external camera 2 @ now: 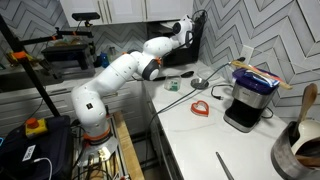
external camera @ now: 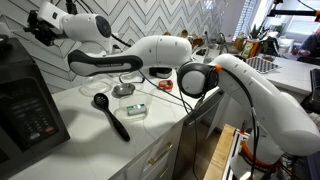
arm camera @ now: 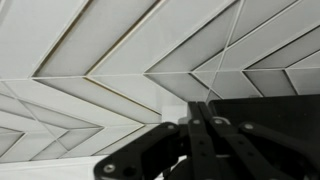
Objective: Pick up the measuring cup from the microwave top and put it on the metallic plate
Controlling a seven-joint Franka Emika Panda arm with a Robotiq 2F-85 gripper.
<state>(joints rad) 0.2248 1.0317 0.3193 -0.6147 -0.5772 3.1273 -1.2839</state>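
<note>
The pincer [arm camera: 200, 112] is showing in the wrist view with its fingers drawn narrow, almost together, and nothing can be seen between them; it is facing only the herringbone wall tiles [arm camera: 110, 60]. In both exterior views the pincer [external camera: 38, 22] [external camera 2: 187, 22] is hanging high at the end of the outstretched arm, above the top of the microwave [external camera: 30, 105] and close to the wall. No measuring cup is showing clearly on that top, which is mostly hidden or out of frame. In sight is a black spoon [external camera: 112, 117] lying on the table [external camera: 85, 125] in front of the microwave, near the metallic plate [external camera: 123, 90] but apart from it, with a small clear container [external camera: 136, 110] just beside. Going by this, the reaching step is probably in hand and the pick is not yet done. The next move is likely calling for the fingers to spread, the wrist to tip down toward the cup's handle, and a careful descent that keeps clear of the wall.
</note>
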